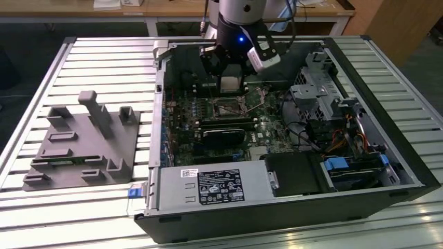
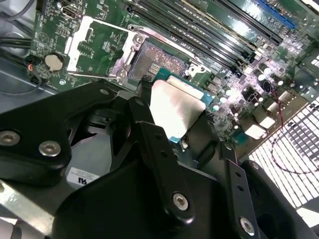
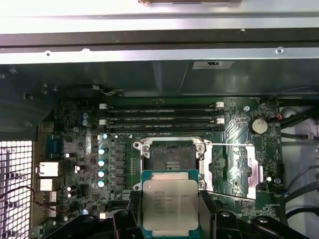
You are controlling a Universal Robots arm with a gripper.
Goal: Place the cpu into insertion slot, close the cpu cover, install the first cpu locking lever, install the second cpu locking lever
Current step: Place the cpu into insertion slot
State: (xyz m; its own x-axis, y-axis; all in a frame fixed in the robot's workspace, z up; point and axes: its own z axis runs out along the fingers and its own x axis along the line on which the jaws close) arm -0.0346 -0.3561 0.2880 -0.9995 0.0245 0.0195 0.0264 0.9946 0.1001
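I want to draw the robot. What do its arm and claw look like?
The arm is a round silver-grey tube with a black section and a small blue light. A dark cable runs beside it. The claw is black, with chunky angular fingers dotted with shiny silver screws.

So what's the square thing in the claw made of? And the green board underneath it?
The small flat square chip held in the claw seems to have a dull silvery-grey metal top; it shines softly. The green circuit board looks like hard glossy plastic or fibreglass; I can't tell which.
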